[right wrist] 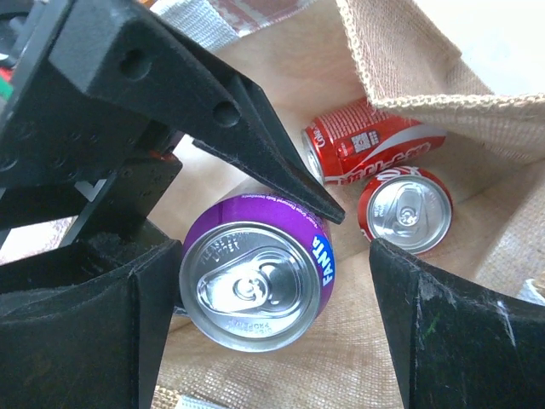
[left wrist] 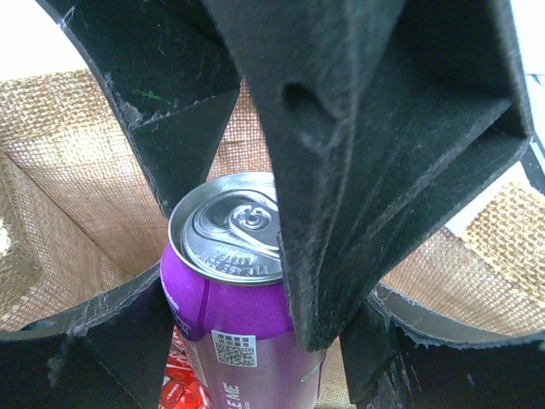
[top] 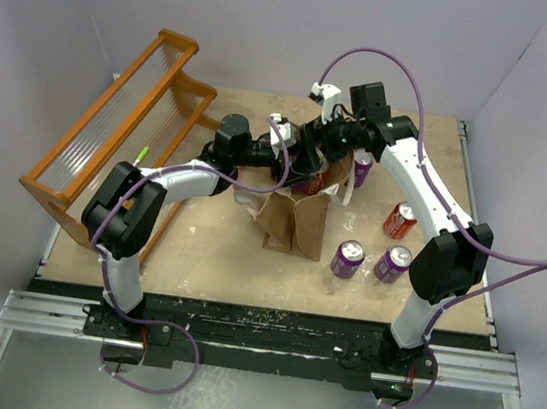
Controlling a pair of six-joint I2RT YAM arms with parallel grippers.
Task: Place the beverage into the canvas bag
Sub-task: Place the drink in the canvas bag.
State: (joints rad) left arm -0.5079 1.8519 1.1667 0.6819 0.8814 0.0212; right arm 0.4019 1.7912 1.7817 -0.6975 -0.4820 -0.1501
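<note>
Between the fingers of the left pincer (left wrist: 243, 256), grasped: one purple aluminium soda can (right wrist: 255, 290), upright inside the tan woven canvas bag (right wrist: 409, 51), two red cans (right wrist: 404, 209) beneath, right pincer (right wrist: 260, 256) released alongside; step judged a handover, next needing the right pincer to close on the can.

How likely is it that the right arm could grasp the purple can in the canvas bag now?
Very likely. The right gripper hangs open above the purple can, while the left gripper grips it from both sides inside the canvas bag.

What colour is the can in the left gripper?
Purple can with a silver top; best seen in the right wrist view.
</note>
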